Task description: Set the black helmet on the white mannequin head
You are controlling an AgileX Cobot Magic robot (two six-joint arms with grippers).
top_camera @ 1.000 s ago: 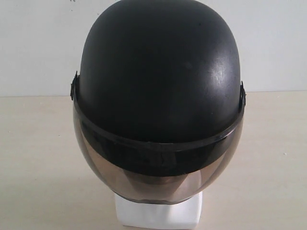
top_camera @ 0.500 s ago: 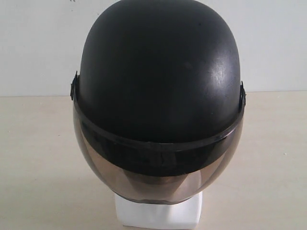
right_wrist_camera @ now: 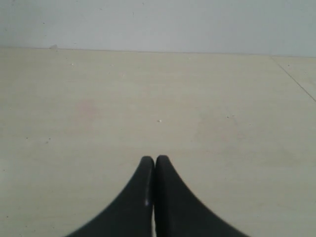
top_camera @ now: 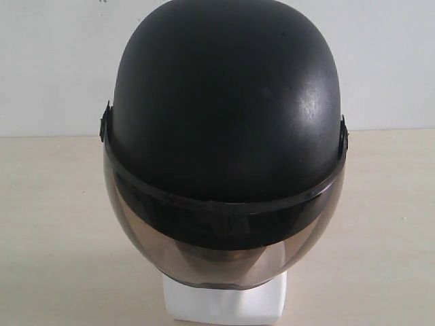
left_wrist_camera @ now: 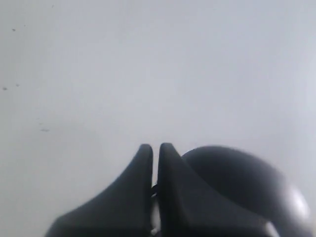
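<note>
Rounded matte black helmet, smoky visor down, is sitting over the white mannequin head on the pale bench. Only the wrist views are showing the left pincer and right pincer, both clenched empty.

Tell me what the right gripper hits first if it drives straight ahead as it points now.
Nothing stands ahead of the right gripper: only bare table, then the white wall. Depth is unclear, so probably the table first.
</note>
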